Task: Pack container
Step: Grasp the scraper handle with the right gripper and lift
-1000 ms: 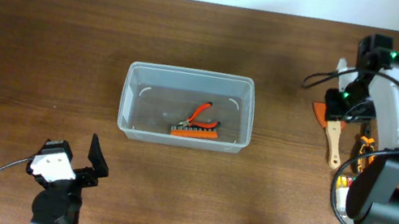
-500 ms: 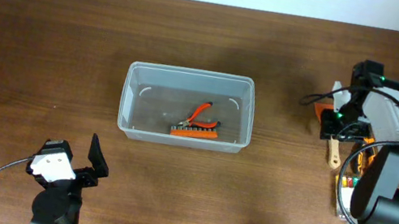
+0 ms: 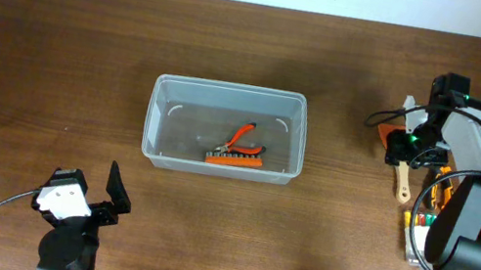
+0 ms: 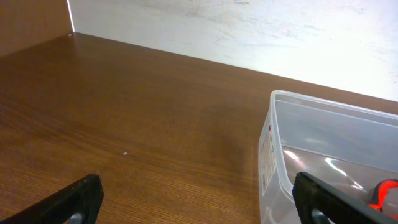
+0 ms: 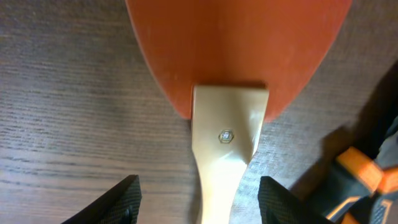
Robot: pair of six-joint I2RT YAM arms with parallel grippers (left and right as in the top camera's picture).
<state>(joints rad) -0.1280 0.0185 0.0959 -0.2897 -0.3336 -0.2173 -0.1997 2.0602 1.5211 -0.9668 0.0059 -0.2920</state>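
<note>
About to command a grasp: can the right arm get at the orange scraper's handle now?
Probably yes: the right gripper hangs open over the scraper, fingers either side of its pale handle, nothing between. The orange tool alongside is close.

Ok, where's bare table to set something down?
The wooden table is bare left of the clear plastic tub, and between it and the right gripper. Crowded: the right edge, around the orange wooden-handled spatula.

overhead: aimed straight down, container [image 3: 224, 130] centred.
left wrist: set low, container shared with overhead.
right wrist: held close over spatula [image 5: 229, 93].
</note>
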